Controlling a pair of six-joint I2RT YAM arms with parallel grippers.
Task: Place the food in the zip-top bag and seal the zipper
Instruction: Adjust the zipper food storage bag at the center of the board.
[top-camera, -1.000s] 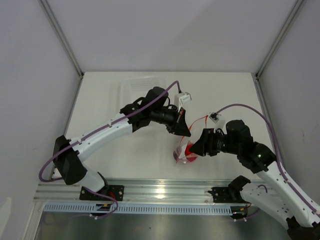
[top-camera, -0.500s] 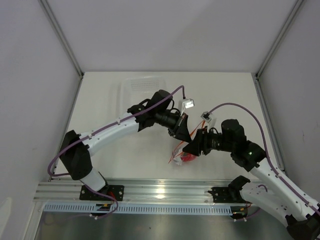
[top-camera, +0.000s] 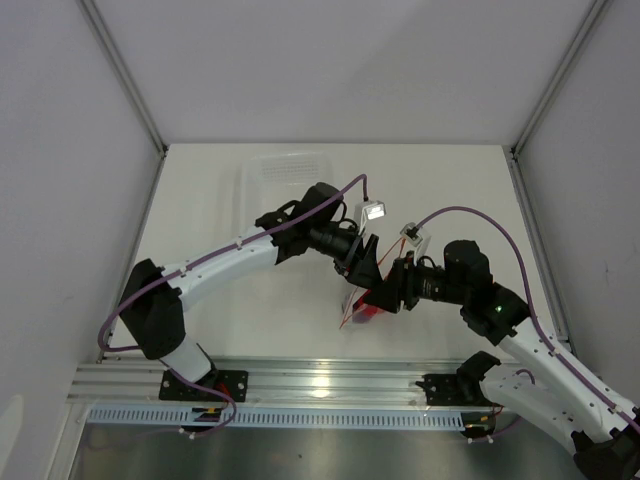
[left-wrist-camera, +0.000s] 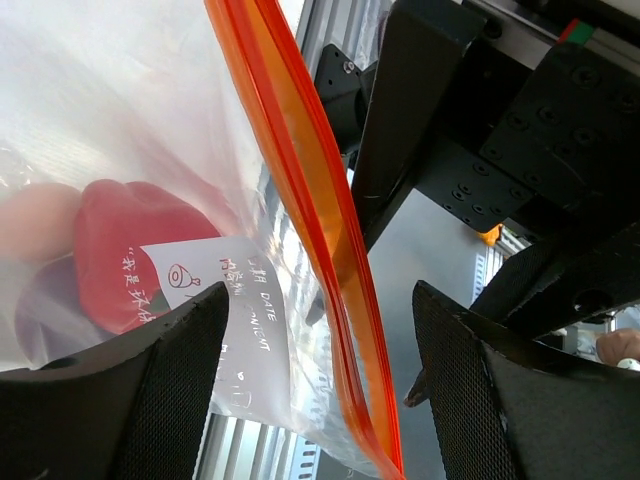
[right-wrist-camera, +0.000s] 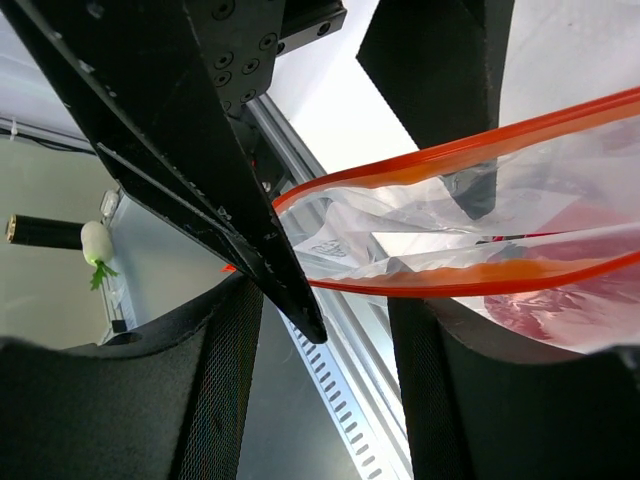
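The zip-top bag (left-wrist-camera: 150, 100) sits right at the left end effector (left-wrist-camera: 320, 290). Its fingers stand wide apart, and the orange zipper (left-wrist-camera: 300, 200) runs through the gap without touching either one. The right end effector (right-wrist-camera: 322, 295) also has its fingers apart. The lower lip of the bag's mouth crosses just past its fingertips, and I cannot tell whether it touches them.

From above, the bag lies on the bench (top-camera: 280, 320), right of centre and close to the near edge, under the point where the two end effectors meet.

There is one bag with one zipper, and the right wrist view shows its two lips parted. Three pieces of food are inside:
- a red piece (left-wrist-camera: 120, 250)
- a peach ball (left-wrist-camera: 30, 220) just beside it
- a purple piece (left-wrist-camera: 45, 300) beneath them

There are two arms. The left arm reaches from its near-left base out and across to the right, with its wrist angled down toward the bag. The right arm rises from the near-right base and bends left, so its end effector faces the other almost nose to nose.
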